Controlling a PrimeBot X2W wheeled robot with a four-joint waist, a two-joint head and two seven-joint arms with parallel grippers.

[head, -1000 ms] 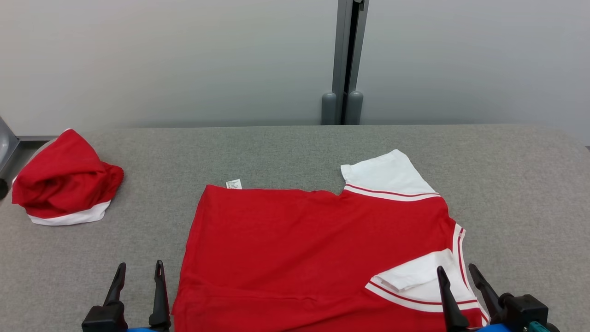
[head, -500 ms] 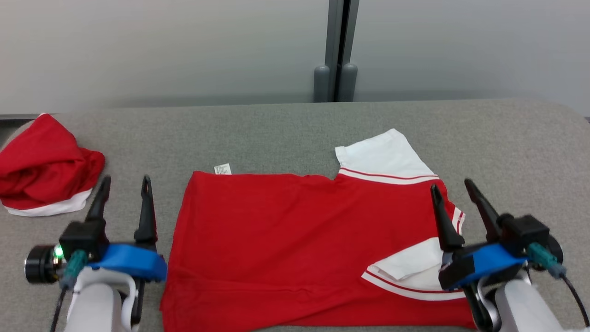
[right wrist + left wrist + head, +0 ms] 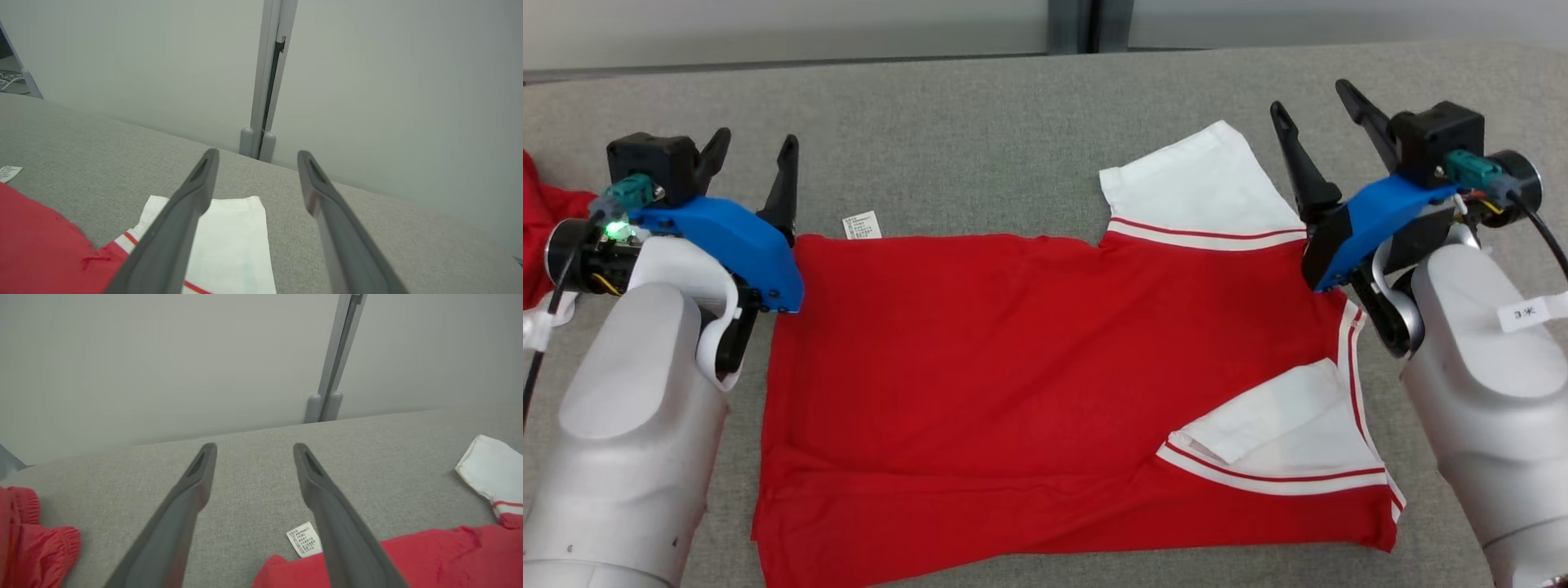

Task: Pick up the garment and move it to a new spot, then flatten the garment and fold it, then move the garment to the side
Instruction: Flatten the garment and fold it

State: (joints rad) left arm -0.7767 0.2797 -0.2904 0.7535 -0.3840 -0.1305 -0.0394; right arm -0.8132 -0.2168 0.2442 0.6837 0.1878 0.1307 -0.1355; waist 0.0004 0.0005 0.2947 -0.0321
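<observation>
A red garment (image 3: 1029, 367) with white, red-striped sleeves lies spread on the grey table (image 3: 980, 139). One white sleeve (image 3: 1192, 188) sticks out at the far edge; the other (image 3: 1274, 441) is folded in near the front right. A white label (image 3: 861, 224) juts from its far left corner. My left gripper (image 3: 755, 143) hovers open above that far left corner. In the left wrist view the garment (image 3: 429, 555) and label (image 3: 303, 539) lie beside my left gripper (image 3: 252, 447). My right gripper (image 3: 1308, 96) is open beside the far sleeve. The right wrist view has the sleeve (image 3: 237, 241) under my right gripper (image 3: 255, 153).
A second bunched red cloth (image 3: 543, 229) lies at the table's left edge, also the red bundle (image 3: 28, 539) in the left wrist view. A grey wall with a vertical post (image 3: 267, 81) stands behind the table. Bare grey table lies beyond the garment.
Both arms have reached forward over the table, from the near edge to the garment's far corners, both still open. The head camera has tilted down, so the whole picture has shifted.
</observation>
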